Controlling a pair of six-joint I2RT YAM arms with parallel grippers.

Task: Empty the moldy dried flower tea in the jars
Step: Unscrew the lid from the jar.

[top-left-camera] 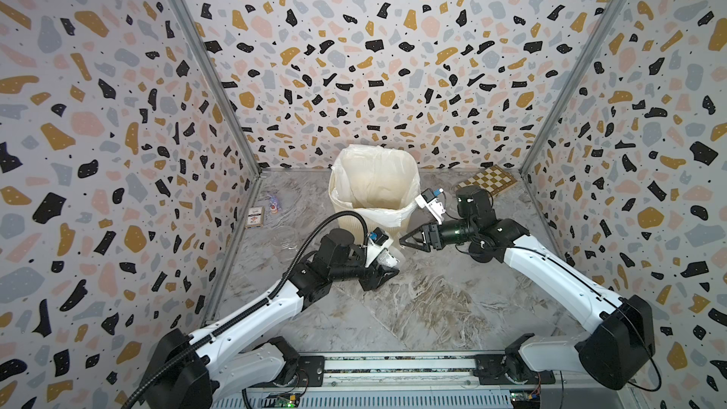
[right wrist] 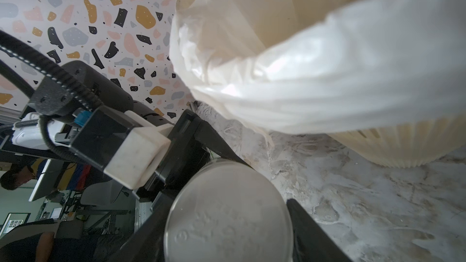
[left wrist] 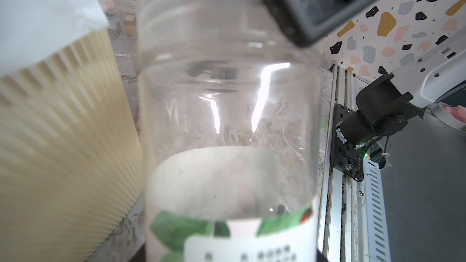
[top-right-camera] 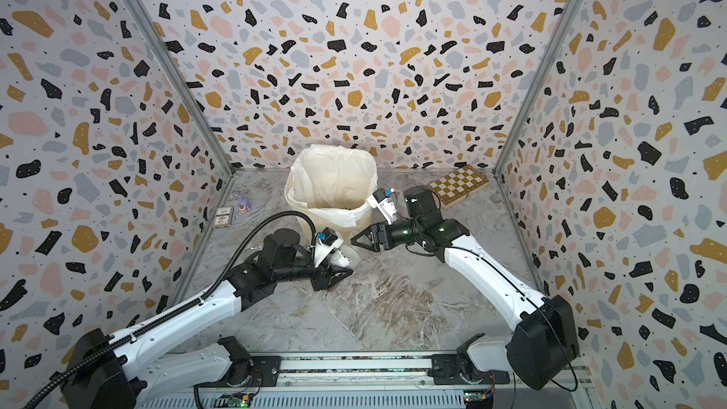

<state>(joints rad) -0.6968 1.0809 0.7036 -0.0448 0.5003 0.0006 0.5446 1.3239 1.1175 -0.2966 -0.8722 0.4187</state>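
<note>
Bin (left wrist: 63, 147): cream, ribbed, upright at the back middle of the table; mouth open
Bag (top-left-camera: 373, 175): white liner inside the bin; its edge folded out over the rim
Chessboard (top-left-camera: 488, 182): wooden, lying flat in the back right corner
Card box (top-left-camera: 254, 217): small, flat by the left wall; a little coloured figure (top-left-camera: 274, 204) just behind it, too small to make out
Table (top-left-camera: 413, 308): grey marbled top
Walls (top-left-camera: 373, 53): terrazzo-patterned panels on three sides

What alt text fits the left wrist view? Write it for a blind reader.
A clear jar with a green-and-white label fills the view, close up and blurred, with one black finger of the right tool at its ridged end. Beside it stands a cream ribbed bin lined with a white bag, on a marbled table.
</note>
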